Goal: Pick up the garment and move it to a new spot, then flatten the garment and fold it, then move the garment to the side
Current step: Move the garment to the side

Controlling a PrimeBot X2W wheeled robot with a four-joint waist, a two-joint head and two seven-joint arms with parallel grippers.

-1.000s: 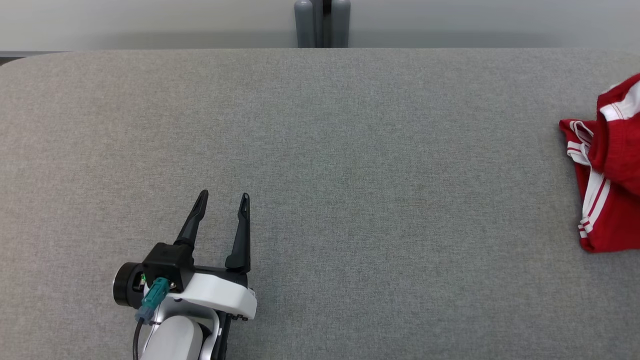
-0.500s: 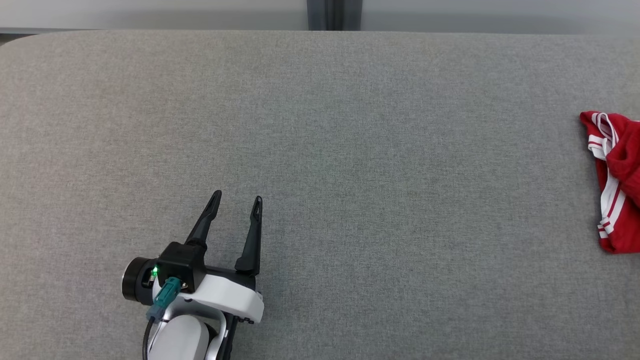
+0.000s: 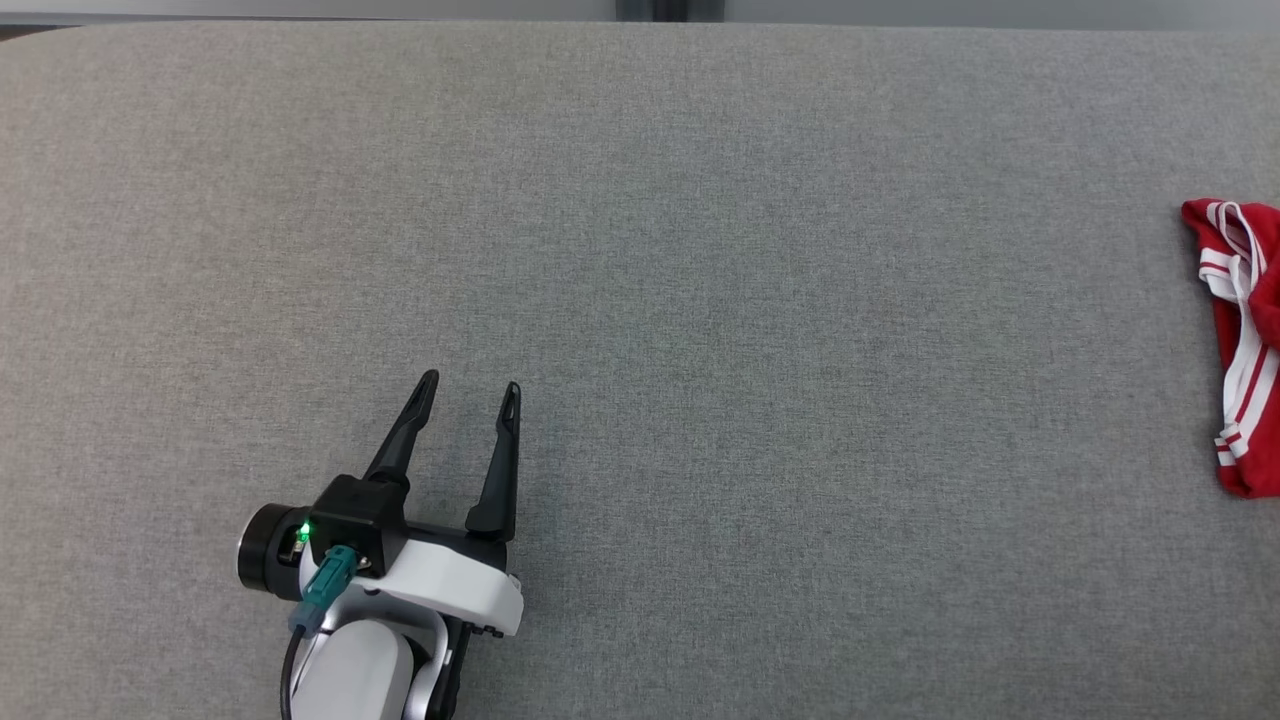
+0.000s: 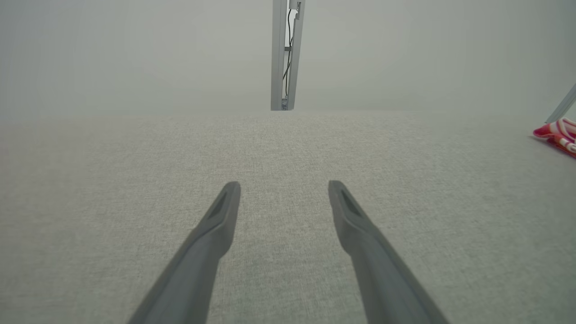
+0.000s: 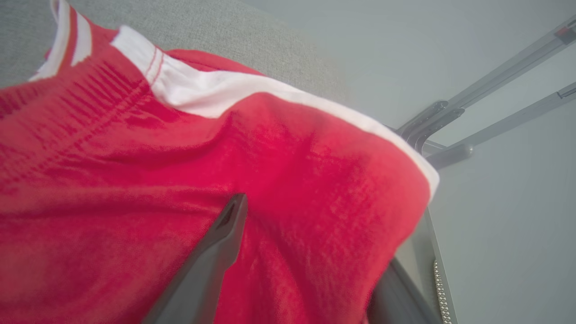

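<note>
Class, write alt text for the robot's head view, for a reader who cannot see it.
A red garment with white stripes lies bunched on a grey fabric-covered table at the picture's right edge, partly cut off. At lower left, the robot's left hand is open, its two dark fingers pointing up.

Counter (image 3: 760, 300): grey woven cloth cover, matt, coarse-grained.
Garment (image 3: 1245, 350): red knitted cloth, soft, matt, finely ribbed; smooth white bands.
Left end effector (image 3: 471, 381): matt black plastic fingers (image 3: 497, 470); glossy white plastic shell (image 3: 450, 590).
Frame (image 5: 450, 155): grey metal, satin.
</note>
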